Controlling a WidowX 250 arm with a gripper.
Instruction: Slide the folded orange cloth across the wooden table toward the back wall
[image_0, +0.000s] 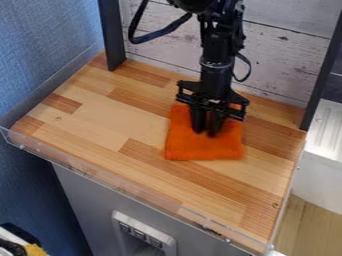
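The black gripper (206, 134) hangs straight down over the right half of the wooden tabletop, its tips low at the middle of an orange cloth (204, 149). The cloth lies roughly square on the wood, and its back part is partly hidden behind the gripper. Whether the tips press on the cloth or pinch it, I cannot tell.
The wooden tabletop (107, 124) has a clear plastic rim (120, 187) along its front and left edges. Black posts (111, 35) stand at the back left and back right, with a whitewashed plank wall (287, 60) behind.
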